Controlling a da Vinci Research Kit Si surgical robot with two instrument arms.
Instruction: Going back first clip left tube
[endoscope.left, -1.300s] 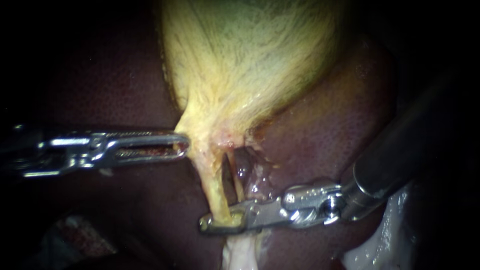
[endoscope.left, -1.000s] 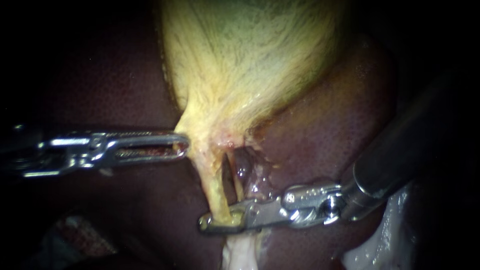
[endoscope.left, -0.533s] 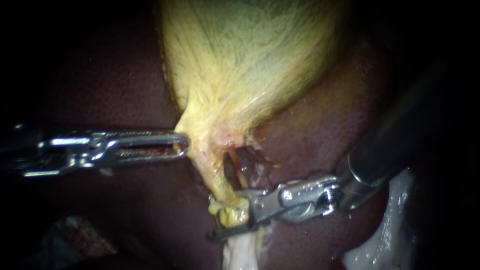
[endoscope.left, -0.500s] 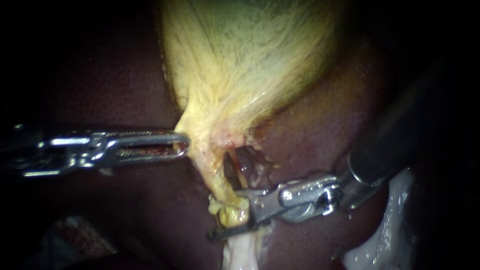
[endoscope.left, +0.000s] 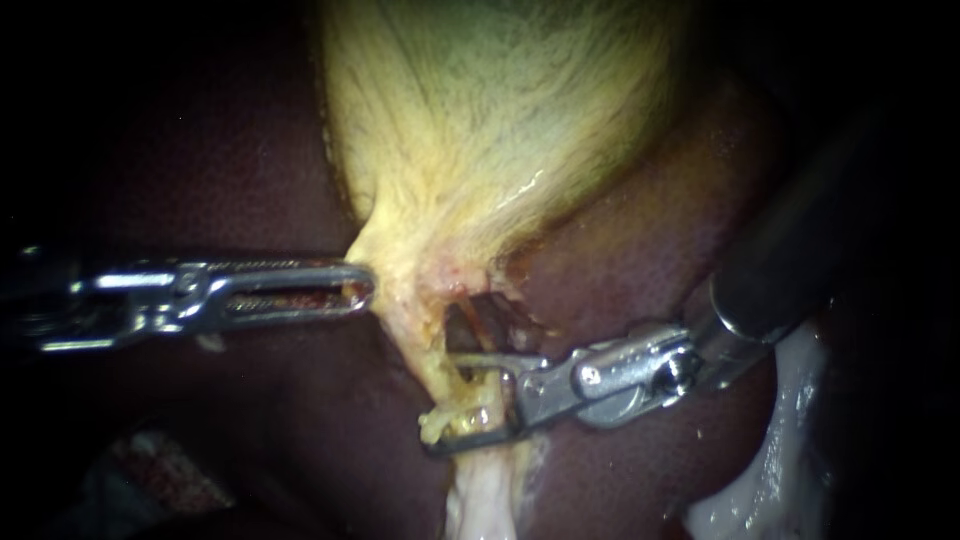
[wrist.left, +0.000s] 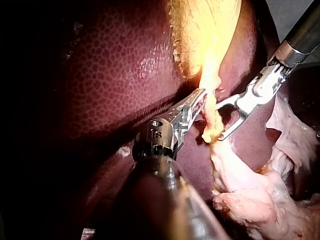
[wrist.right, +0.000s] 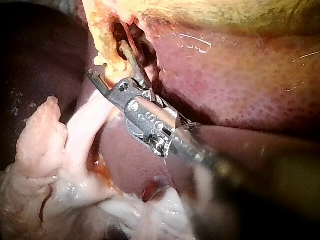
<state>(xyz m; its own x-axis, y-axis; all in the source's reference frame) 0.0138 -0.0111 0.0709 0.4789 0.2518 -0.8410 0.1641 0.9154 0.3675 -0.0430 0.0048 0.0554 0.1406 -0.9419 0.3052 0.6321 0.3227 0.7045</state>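
The yellow gallbladder narrows to a neck, and the yellowish left tube runs down from it. My left instrument lies level, jaws shut on the neck's left edge; the left wrist view shows the same hold. My right instrument comes in from the right. Its jaws stand open, one above and one below a lumpy part of the left tube, which sits between them. In the left wrist view those open jaws straddle the tube just ahead of my left jaws.
Dark red liver lies around and behind the gallbladder. A small dark opening shows right of the left tube. Pale whitish tissue hangs below the tube and at the lower right.
My right instrument's jaws, shut on the lower left tube a second ago, have opened wide and shifted slightly up and right. My left instrument has kept its hold.
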